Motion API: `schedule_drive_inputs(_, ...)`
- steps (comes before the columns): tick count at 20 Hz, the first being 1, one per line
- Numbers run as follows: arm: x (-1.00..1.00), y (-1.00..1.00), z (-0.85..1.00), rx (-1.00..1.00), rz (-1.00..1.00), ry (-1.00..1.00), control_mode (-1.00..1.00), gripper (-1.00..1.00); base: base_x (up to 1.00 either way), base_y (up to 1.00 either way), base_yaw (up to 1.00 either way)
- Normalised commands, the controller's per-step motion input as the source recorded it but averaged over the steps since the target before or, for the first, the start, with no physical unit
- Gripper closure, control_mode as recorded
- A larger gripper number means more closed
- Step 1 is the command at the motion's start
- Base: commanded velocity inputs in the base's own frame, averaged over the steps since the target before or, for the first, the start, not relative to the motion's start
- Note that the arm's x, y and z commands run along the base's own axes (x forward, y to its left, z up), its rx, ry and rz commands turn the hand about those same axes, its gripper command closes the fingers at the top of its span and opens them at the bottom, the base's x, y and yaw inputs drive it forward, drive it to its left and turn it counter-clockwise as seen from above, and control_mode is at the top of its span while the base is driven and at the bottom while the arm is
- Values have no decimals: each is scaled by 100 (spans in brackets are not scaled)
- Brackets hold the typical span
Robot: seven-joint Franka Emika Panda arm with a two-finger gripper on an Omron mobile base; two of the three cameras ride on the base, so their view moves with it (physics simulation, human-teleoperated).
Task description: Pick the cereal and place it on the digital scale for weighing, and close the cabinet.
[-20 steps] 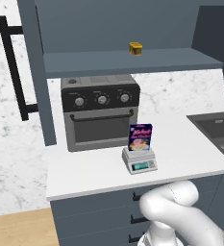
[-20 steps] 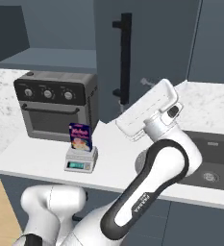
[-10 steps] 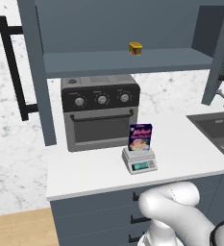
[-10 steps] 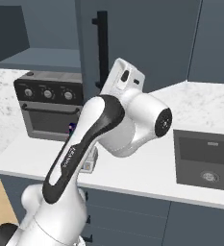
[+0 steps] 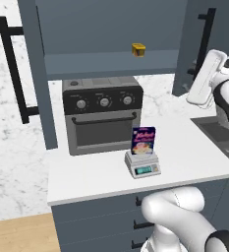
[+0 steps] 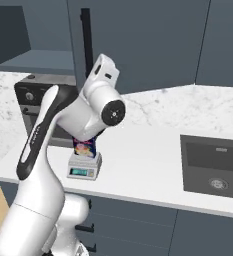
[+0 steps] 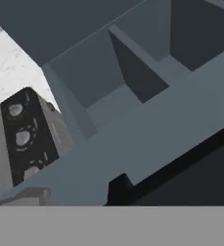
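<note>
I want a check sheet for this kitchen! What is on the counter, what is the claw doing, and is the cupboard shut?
Surface: white counter, marbled wall behind.
Job's things: cereal upright on the digital scale; cabinet doors open.
Clutter: toaster oven; small yellow object on the cabinet shelf.
Claw: raised near the right cabinet door; open, nothing held.
Cables: nothing seen.
Surroundings: sink, drawers.
</note>
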Motion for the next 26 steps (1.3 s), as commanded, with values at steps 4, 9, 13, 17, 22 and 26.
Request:
schedule_drive_inputs(4, 100, 10, 17, 0, 0, 1, -100, -100, 0, 0, 0)
schedule_drive_inputs(9, 100, 0, 7, 0, 0, 0, -100, -100, 0, 0, 0)
schedule_drive_inputs(13, 92, -1, 0, 0, 0, 0, -100, -100, 0, 0, 0)
schedule_drive_inputs(17, 90, -13, 0, 0, 0, 0, -100, -100, 0, 0, 0)
schedule_drive_inputs(22, 63, -48, -11, 0, 0, 0, -100, -100, 0, 0, 0)
schedule_drive_inputs(26, 84, -32, -45, 0, 0, 0, -100, -100, 0, 0, 0)
